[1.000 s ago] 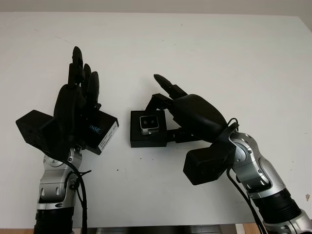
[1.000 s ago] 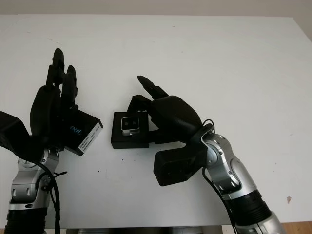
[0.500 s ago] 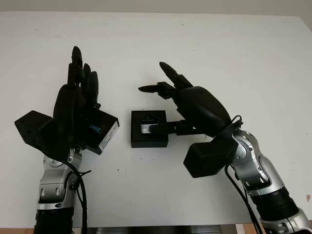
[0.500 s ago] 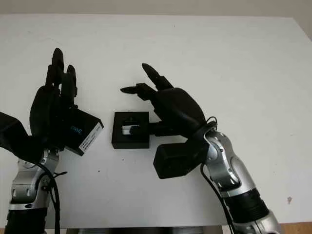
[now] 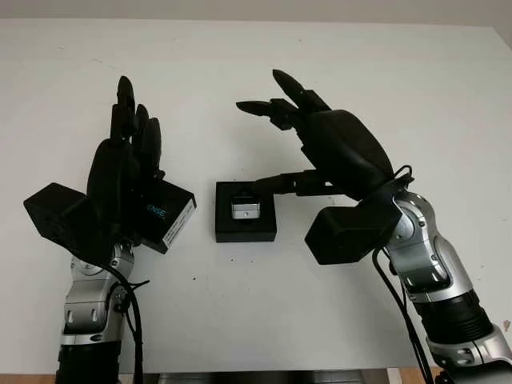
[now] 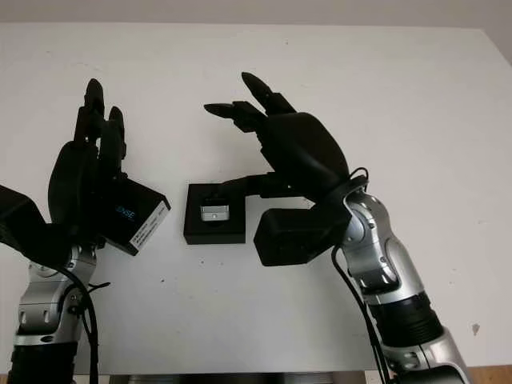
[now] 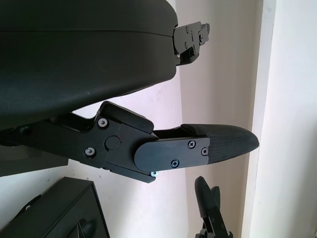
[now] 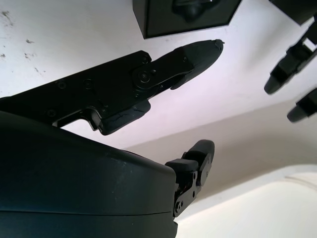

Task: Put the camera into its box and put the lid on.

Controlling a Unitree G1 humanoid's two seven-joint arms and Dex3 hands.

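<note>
The black box base lies open on the white table, and the small silver camera sits inside it. My right hand is open, raised above and behind the box, with its thumb reaching over the box's far right corner without touching the camera. The right wrist view shows the box beyond that thumb. The black lid, with a white label on its side, lies left of the box, partly hidden under my left hand, which is open and pointing away from me.
The table's far edge runs along the top of the picture. Bare tabletop stretches behind and to the right of both hands. A narrow strip of table separates the lid from the box.
My right hand has lifted off the box and drawn back and up, leaving the camera lying in the box. The left hand and the lid have not moved.
</note>
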